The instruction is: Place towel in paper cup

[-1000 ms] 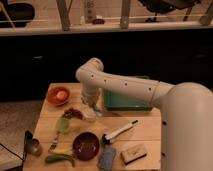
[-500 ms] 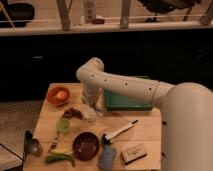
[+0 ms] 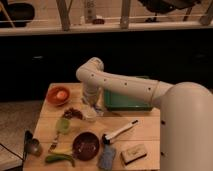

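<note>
We have the gripper [image 3: 90, 105] down over the paper cup [image 3: 90, 115], left of the green tray [image 3: 126, 103], but we cannot tell its grip or whether the towel is in.

Dim rm, dark wall [image 3: 45, 65] bhd wood table [image 3: 148, 134].
</note>
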Available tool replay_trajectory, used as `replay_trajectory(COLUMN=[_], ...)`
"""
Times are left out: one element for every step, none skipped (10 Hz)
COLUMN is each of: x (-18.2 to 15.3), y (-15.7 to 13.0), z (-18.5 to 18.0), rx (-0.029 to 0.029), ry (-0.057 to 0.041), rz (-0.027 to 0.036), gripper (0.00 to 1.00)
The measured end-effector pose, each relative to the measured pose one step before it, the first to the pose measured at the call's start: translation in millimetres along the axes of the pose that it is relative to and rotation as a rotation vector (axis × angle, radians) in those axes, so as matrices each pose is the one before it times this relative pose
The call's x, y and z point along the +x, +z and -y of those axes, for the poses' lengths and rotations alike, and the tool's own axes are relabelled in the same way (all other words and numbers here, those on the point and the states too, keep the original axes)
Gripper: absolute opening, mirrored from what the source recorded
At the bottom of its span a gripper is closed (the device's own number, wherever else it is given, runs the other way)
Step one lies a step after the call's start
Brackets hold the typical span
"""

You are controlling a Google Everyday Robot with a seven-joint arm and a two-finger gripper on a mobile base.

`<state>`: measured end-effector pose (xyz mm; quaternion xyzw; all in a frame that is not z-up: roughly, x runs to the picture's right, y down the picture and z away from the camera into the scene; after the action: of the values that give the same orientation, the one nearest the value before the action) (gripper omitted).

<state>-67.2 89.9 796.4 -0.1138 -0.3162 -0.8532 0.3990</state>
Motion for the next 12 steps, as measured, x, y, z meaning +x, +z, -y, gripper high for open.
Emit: replay_trajectory(x=[0.15, 0.38, 1.13, -1.15, -1.36, -0.24, -0.12, -1.5, -1.16, -0.55, 0.72, -0.39], y=[-1.95, -2.2, -2.71, -0.88, -0.51, -1.77, -1.23, -1.35, -0.47, 0.35, 0.57, 1.05], z=[1.65, 3.2, 6.55, 0.3, 0.62, 4.23, 1.67, 1.0, 1.09, 1.94, 3.81, 0.41], rx=[-0.00473, -0.00622, -0.00111, 0.00423, 0.0051, 0.01542, 0.00811, 0.01412, 0.00685, 0.00524, 0.00471, 0.00139], ry=[0.00924, 0.01003, 0.02221, 0.02728, 0.01983, 0.01897, 0.01097, 0.02245, 0.00557, 0.00182, -0.00047, 0.00297], rz=[-0.00116, 0.00305, 0.00798, 0.0059, 0.00558, 0.00498, 0.00105, 0.00326, 0.00399, 0.0065, 0.0068, 0.0057], gripper=[0.03, 0.03, 0.03, 0.03, 0.03, 0.03, 0.03, 0.05, 0.11, 0.19, 0.31, 0.4])
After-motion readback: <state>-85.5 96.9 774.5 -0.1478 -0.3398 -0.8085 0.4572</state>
